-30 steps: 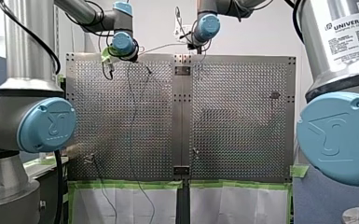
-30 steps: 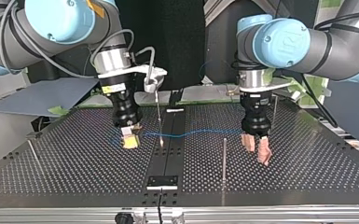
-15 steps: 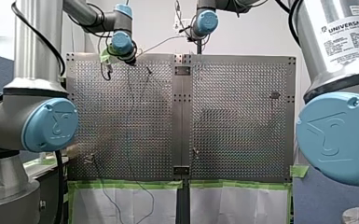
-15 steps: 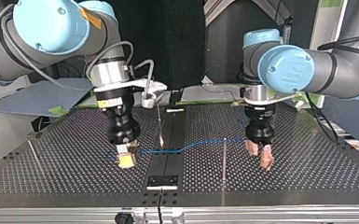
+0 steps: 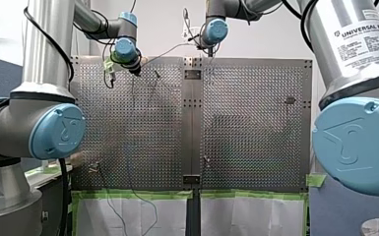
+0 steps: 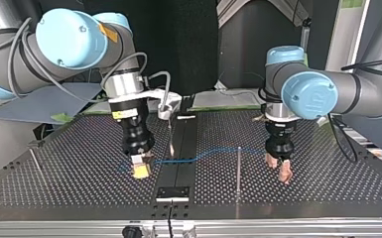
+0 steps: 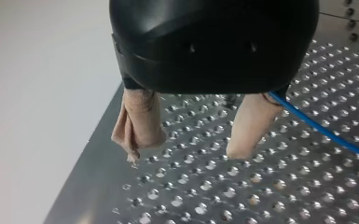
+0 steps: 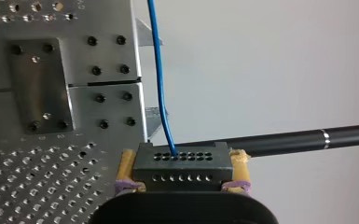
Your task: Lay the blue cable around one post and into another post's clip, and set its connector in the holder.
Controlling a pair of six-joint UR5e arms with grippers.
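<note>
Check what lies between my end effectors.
Top view: the blue cable stretches across, past one post at the centre strip and another post near my left end effector.

Perforated table (image 6: pixel 79 183) with upright posts (image 6: pixel 238 168)

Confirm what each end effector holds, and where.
Right end effector: black connector, clamped by its two side faces. Left end effector: open, holds nothing; blue cable runs beside it.

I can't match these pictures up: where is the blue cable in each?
Front view: too thin to pick out surely.
Top view: blue cable runs across mid-table.
Left wrist view: beside my left gripper.
Right wrist view: rising from the connector.
Shared landmark: perforated table.
</note>
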